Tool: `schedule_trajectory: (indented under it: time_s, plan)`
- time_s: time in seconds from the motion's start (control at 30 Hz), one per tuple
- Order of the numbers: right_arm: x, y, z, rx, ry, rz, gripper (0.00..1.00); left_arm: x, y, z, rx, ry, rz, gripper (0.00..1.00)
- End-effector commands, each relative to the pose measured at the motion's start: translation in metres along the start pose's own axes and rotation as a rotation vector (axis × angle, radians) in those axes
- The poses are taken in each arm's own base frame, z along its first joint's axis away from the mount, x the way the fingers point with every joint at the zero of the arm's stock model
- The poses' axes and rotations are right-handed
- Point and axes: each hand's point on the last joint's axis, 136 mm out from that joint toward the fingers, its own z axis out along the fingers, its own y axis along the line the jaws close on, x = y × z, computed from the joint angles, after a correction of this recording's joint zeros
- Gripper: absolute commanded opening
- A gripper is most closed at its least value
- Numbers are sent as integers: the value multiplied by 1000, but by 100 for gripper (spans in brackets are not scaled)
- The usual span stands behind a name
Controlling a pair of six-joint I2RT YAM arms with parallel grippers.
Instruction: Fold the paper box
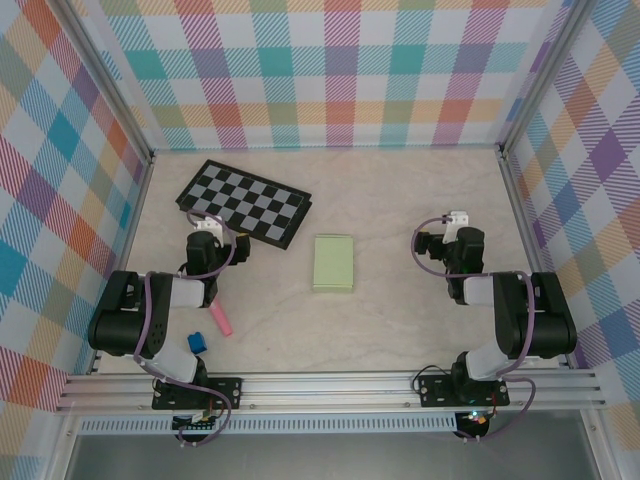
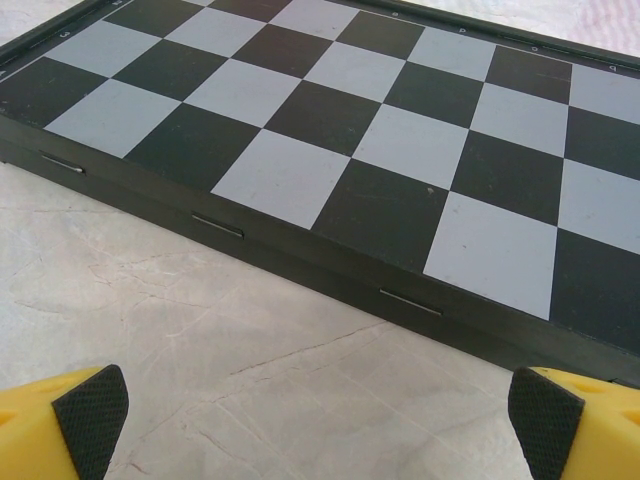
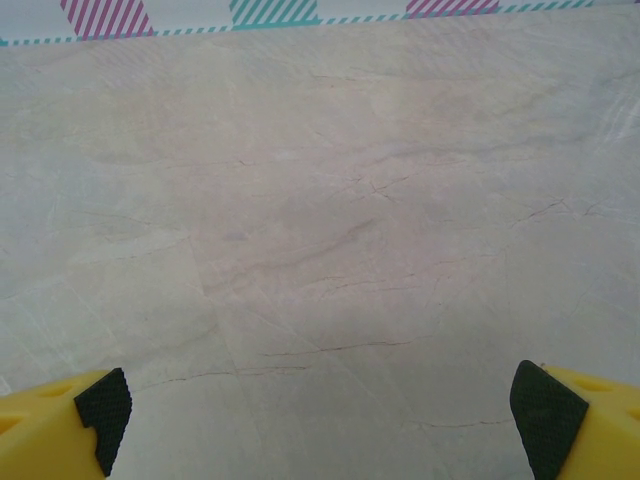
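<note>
The paper box (image 1: pixel 334 262) lies flat in the middle of the table as a small pale-green rectangle, touched by nothing. My left gripper (image 1: pixel 207 226) sits well to its left, close to the near edge of the checkerboard; its yellow fingers (image 2: pixel 92 415) with black pads stand wide apart over bare table, with my left gripper (image 2: pixel 318 420) open and empty. My right gripper (image 1: pixel 452 222) is off to the right of the box. Its fingers (image 3: pixel 100 408) are spread wide too, my right gripper (image 3: pixel 318 415) open above plain tabletop.
A black-and-grey checkerboard (image 1: pixel 243 202) lies at the back left, its edge (image 2: pixel 300 255) just ahead of my left fingers. A pink stick (image 1: pixel 220 319) and a small blue piece (image 1: pixel 196 342) lie by the left arm. Plaid walls enclose the table.
</note>
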Motion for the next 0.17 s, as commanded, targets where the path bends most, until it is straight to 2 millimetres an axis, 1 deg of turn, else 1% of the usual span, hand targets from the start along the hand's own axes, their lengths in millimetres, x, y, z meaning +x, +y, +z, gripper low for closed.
schedule_trajectory:
  time_s: [0.0, 0.13]
  plan:
    - [-10, 4, 2, -26, -20, 0, 100, -8, 3, 0, 2, -33, -18, 100]
    - [-10, 4, 1, -29, -23, 1, 100, -9, 3, 0, 3, -34, -17, 100]
